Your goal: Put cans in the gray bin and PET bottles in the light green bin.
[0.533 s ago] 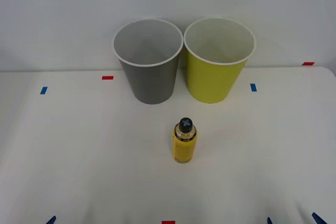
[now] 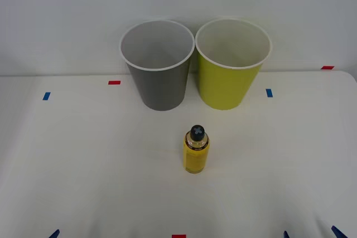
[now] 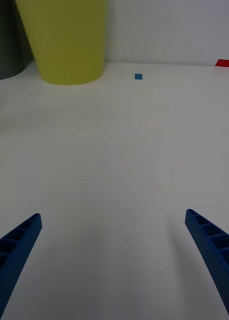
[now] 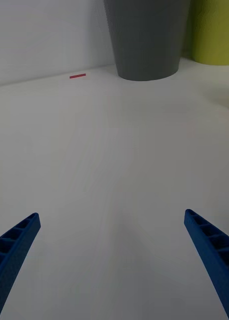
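Small yellow PET bottle with black screw cap (image 2: 196,151) stands upright mid-table, just before the round dark-gray bin (image 2: 158,65) and lime-green bin (image 2: 231,65); left gripper (image 4: 112,265) and right gripper (image 3: 112,265) spread wide, low at the near edge

Bright, even, soft light; faint shadows, no glare.

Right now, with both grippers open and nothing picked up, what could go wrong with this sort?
1. The PET bottle stands upright and narrow; a sideways nudge from the right gripper may topple it.
2. The gray bin and light green bin sit almost touching, so an off-centre drop could land in the wrong bin.
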`<action>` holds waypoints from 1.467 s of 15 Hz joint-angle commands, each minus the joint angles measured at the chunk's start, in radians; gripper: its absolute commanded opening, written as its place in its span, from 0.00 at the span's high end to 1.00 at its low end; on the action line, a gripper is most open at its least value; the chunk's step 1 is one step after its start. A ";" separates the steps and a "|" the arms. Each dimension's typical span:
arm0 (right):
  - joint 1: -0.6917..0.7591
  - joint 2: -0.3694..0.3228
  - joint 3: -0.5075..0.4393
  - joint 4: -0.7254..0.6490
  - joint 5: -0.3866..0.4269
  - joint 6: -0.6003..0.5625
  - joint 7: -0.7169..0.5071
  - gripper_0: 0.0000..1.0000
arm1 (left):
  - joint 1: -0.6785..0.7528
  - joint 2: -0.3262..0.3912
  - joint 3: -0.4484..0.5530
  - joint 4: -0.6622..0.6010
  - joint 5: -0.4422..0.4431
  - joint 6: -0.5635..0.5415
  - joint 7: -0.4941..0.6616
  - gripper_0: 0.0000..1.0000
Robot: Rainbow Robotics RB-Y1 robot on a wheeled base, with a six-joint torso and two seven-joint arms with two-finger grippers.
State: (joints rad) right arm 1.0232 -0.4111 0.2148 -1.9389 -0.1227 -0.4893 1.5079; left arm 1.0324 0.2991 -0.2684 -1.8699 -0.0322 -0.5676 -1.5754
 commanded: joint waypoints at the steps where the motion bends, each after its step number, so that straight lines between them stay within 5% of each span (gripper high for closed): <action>1: 0.000 0.000 0.000 0.000 0.000 0.000 0.000 0.00 | 0.000 0.000 0.000 0.000 0.000 0.000 0.000 0.00; 22: 0.000 0.000 0.000 0.000 0.000 0.000 0.000 0.00 | 0.000 0.000 0.000 0.000 0.000 0.000 0.000 0.00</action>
State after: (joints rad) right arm 1.0232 -0.4111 0.2148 -1.9389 -0.1227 -0.4893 1.5079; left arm 1.0324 0.2991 -0.2684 -1.8699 -0.0322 -0.5676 -1.5754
